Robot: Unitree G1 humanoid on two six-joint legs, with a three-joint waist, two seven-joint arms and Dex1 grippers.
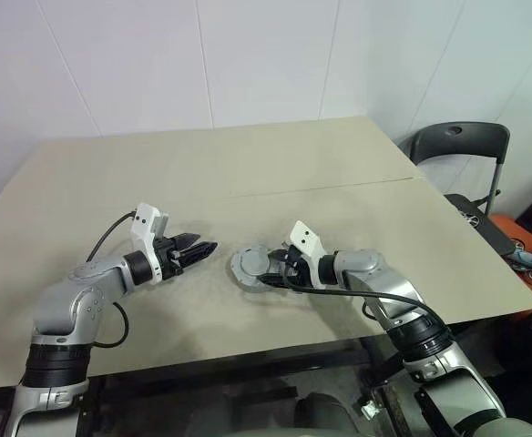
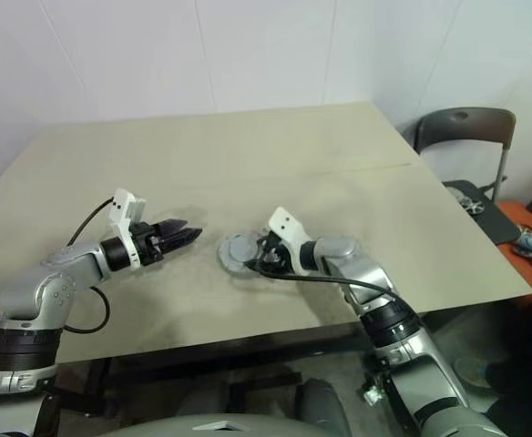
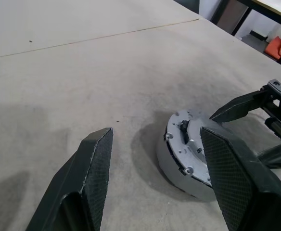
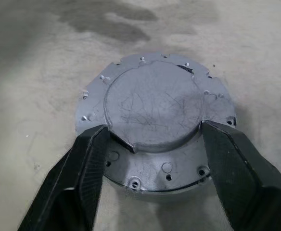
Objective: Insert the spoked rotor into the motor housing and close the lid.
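The lid sits on the motor housing on the tabletop, between the right gripper's parted jaws. The left gripper, jaws apart, hangs just beside it.

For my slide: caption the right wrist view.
Right gripper straddles the raised centre of the grey lid resting on the table.

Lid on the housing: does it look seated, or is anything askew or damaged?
The lid looks flat and centred on the motor housing, with no tilt evident. Its raised face carries fine scratches. The right gripper straddles it, jaws open. Nothing else stands out.
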